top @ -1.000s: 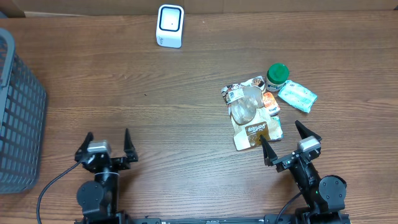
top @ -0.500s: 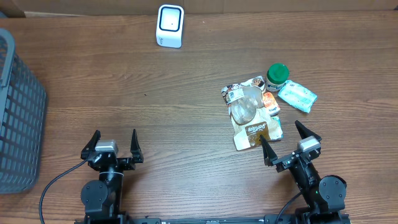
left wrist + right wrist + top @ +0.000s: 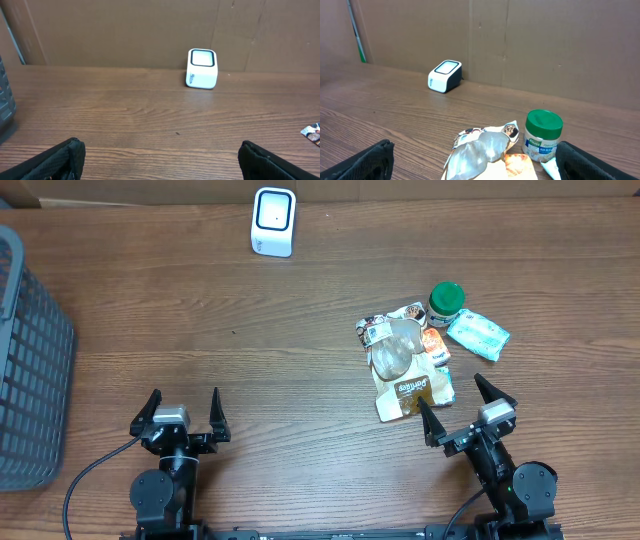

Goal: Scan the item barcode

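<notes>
grey mesh basket [image 3: 30, 370] filled the left edge from overhead, while the left wrist camera caught only a sliver of it and the right wrist camera none. the brown cardboard wall [image 3: 125, 30] behind the counter [image 3: 300, 310] showed in the wrist views and as a strip along the top from overhead. the heap of packets [image 3: 405, 365], right of centre, lay whole from above; the right wrist saw its crinkled near side, the left wrist just one corner. the white scanner [image 3: 273, 221] stood at the far edge in every view. the green-lidded jar [image 3: 446, 302] stood upright just beside the heap's far side, unseen by the left wrist. the left tool [image 3: 184, 396] and right tool [image 3: 449, 391] sat at the near edge, both spread wide and grasping nothing, the right one near the heap. the counter was dark brown wood grain, closed in behind by plain cardboard.
</notes>
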